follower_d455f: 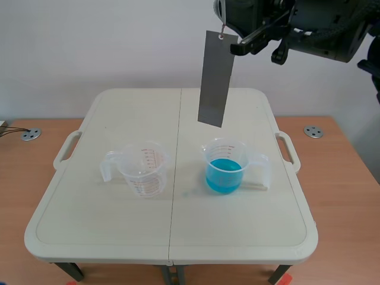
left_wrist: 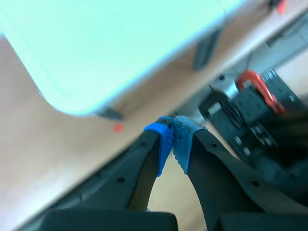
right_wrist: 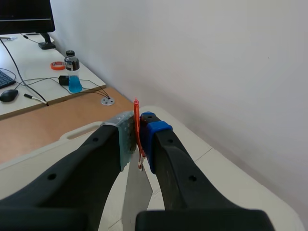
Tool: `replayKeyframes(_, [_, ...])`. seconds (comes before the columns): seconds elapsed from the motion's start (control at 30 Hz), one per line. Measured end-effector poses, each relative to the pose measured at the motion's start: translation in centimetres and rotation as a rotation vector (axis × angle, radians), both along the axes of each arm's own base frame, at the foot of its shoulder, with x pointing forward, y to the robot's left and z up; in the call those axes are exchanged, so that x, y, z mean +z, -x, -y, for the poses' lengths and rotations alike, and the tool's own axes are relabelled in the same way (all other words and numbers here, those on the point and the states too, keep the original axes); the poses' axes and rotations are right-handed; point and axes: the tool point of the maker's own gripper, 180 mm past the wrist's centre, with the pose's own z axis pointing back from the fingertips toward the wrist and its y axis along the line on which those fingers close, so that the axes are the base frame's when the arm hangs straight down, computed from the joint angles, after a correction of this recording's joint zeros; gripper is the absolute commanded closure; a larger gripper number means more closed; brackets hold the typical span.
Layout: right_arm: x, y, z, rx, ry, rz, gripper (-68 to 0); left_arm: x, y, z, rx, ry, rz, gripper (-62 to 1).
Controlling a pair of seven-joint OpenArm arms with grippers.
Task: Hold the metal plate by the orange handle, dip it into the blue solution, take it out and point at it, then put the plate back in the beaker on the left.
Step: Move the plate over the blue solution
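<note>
A long grey metal plate (follower_d455f: 215, 78) hangs high above the table, its lower end over the beaker of blue solution (follower_d455f: 225, 167). My right gripper (follower_d455f: 228, 32), raised at the scene's top right, is shut on the plate's thin orange handle (right_wrist: 137, 127); the plate (right_wrist: 135, 197) hangs below the blue pads (right_wrist: 153, 137). An empty clear beaker (follower_d455f: 142, 168) stands to the left on the table. My left gripper (left_wrist: 171, 139) is shut on nothing and looks past the table's corner toward the wooden desk; it does not show in the scene view.
The white folding table (follower_d455f: 107, 237) stands on a wooden desk (follower_d455f: 29, 172). In the right wrist view a bottle with blue liquid (right_wrist: 73, 72), cables and a monitor sit on a far desk. A red clamp (left_wrist: 255, 86) and black hardware lie ahead of my left gripper.
</note>
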Motion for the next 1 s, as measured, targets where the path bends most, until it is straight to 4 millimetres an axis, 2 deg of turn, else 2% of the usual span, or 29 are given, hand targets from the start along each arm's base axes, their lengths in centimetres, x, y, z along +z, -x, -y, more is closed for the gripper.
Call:
replayKeyframes(0.2, [-0.5,0.0,2.3,-0.048,-0.029,-0.025,-1.3,2.9,-5.8,0.2,-0.005,0.004,0.19,-1.2])
replayKeyframes(0.4, [-1.9,0.3,3.7,-0.092,-0.024,-0.067,-1.3,5.2,-10.7,2.1,-0.059,-0.008,0.336,-1.2])
replayKeyframes(0.7, [-2.0,0.2,4.0,-0.101,-0.011,-0.074,-1.3,4.6,-16.7,6.2,-0.157,0.008,0.39,-1.2])
replayKeyframes(1.0, [-2.1,0.2,4.0,-0.101,-0.009,-0.076,-1.3,2.6,-21.2,8.9,-0.241,0.007,0.367,-1.2])
